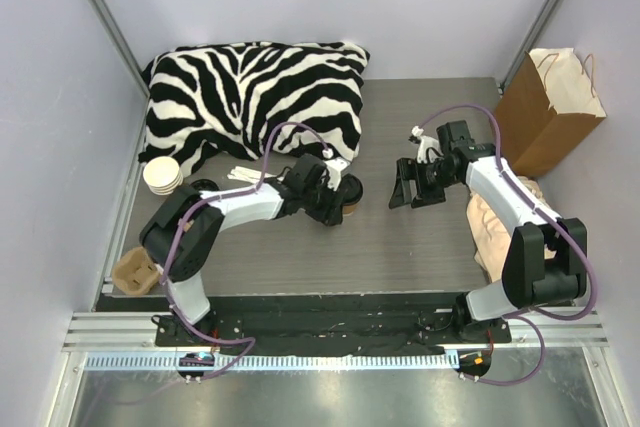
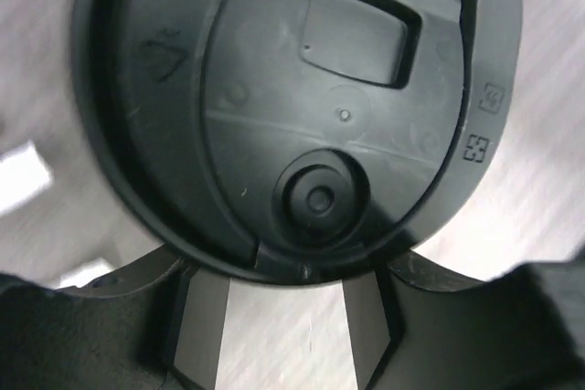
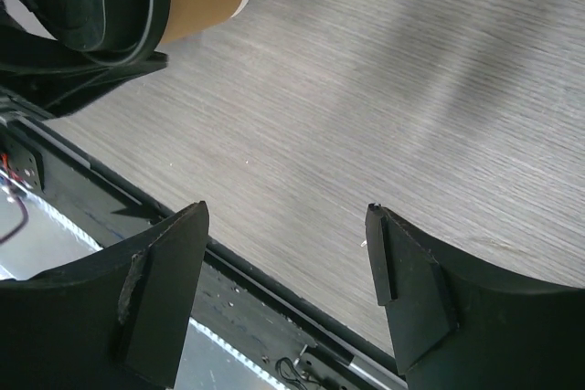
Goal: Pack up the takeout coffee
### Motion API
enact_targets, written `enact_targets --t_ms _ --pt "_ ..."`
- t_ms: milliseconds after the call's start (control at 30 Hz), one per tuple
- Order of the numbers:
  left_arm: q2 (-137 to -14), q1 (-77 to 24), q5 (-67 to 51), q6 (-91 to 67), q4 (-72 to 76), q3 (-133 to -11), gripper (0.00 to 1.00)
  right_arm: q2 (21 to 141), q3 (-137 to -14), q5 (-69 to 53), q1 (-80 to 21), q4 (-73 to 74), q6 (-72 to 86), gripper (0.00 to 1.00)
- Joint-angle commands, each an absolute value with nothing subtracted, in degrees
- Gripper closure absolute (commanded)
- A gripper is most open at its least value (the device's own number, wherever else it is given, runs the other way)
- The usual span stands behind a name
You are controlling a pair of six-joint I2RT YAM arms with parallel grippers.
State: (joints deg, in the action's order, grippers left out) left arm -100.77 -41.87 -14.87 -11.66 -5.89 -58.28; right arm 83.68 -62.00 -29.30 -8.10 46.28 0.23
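While the takeout coffee (image 1: 351, 199) sits near the middle of the tabletop (image 1: 420, 252), it is flanked by the left gripper (image 1: 338, 202), whose jaws are set partly apart on either side of it. Whether it is actually pinched cannot be told. The right gripper (image 3: 288, 267) is held wide open, with nothing gripped.

Left arm (image 1: 245, 209) forward, right jaws apart.
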Motion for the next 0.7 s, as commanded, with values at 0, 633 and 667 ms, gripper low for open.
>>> enact_targets --t_ms 0,633,667 --pt "-104.3 -43.5 -11.0 -14.7 2.8 -64.2 0.49 84.5 -61.4 -29.8 -6.5 41.7 3.3 0.23" --pt "-122.3 -43.6 -10.0 -12.6 4.7 -85.7 0.61 85.6 -56.7 -24.2 -4.7 29.5 10.0 0.28" --pt "-122.8 -43.6 -10.0 -12.9 3.5 -87.1 0.6 85.5 -56.3 -24.0 -4.7 28.3 11.6 0.28"
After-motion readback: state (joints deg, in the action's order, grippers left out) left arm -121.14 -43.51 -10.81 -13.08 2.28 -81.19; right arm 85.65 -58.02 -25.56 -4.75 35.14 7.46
